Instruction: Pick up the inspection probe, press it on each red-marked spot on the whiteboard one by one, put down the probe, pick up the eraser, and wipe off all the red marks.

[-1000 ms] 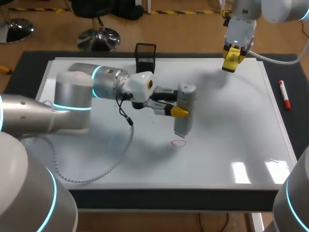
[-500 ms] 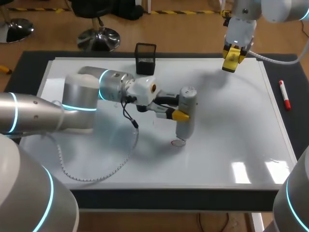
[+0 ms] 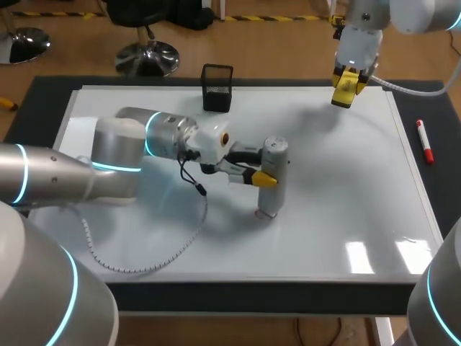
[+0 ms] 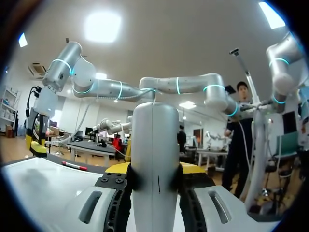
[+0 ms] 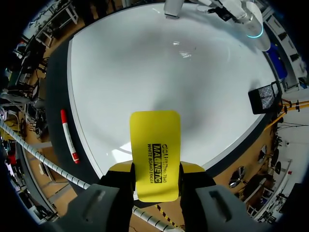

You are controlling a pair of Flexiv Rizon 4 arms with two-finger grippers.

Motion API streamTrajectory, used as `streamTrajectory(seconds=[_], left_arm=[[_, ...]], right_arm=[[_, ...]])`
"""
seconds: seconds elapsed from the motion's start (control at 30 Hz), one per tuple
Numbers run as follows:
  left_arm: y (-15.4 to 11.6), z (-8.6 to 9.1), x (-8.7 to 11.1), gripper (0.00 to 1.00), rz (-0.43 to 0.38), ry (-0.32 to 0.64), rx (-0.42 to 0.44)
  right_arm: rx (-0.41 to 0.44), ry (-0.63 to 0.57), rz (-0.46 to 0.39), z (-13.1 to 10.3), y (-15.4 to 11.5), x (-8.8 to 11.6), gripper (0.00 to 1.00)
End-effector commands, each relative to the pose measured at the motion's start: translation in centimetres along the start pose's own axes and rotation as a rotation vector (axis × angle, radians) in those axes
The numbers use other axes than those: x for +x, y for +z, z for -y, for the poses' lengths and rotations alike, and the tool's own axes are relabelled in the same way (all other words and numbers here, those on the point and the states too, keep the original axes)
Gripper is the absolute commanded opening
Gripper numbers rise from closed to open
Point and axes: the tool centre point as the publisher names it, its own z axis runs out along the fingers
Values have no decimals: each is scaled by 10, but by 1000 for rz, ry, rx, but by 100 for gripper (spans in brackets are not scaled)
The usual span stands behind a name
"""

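Tip of probe (image 3: pixel 274 164) is just above red mark (image 3: pixel 261 213) near mid board (image 3: pixel 346 187), body near upright. L gripper (image 3: pixel 263 178) clamped on it from both sides. R gripper (image 5: pixel 155 176) pinches yellow eraser (image 5: pixel 154 142), up over board's far right corner. Off board at right: marker (image 3: pixel 425 142) on mat (image 3: pixel 439 108). At far edge: mesh cup (image 3: pixel 217 87).

The left arm (image 3: pixel 115 155) is laid low and level, and the left gripper (image 3: pixel 266 178) is clamped from both sides on the upright probe (image 4: pixel 155 145). The right arm (image 3: pixel 367 29) is held high – the right gripper (image 3: pixel 346 90) (fingers pointing down) is closed on the eraser (image 5: pixel 154 150).
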Motion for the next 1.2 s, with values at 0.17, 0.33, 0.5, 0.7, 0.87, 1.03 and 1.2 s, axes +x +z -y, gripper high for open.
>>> streamTrajectory(seconds=[0.17,0.33,0.5,0.7,0.87,1.03,1.2], left_arm=[[-3,-5,0,0,-3,-2,10],[-3,-8,-1,0,-13,-8,-7],[-3,-11,-1,0,-15,-11,-11],[-4,-13,1,0,-14,-15,-16],[-6,-16,1,0,-14,-20,-13],[-6,-18,0,0,-17,-21,-11],[-7,-18,0,0,-19,-20,-12]], right_arm=[[1,-2,-5,1,-1,0,0],[1,-2,-5,1,-1,0,0],[1,-2,-5,1,-1,0,0],[1,-2,-5,1,-1,0,0],[1,-2,-5,1,-1,0,0],[1,-2,-5,1,-1,0,0],[1,-2,-5,1,-1,0,0]])
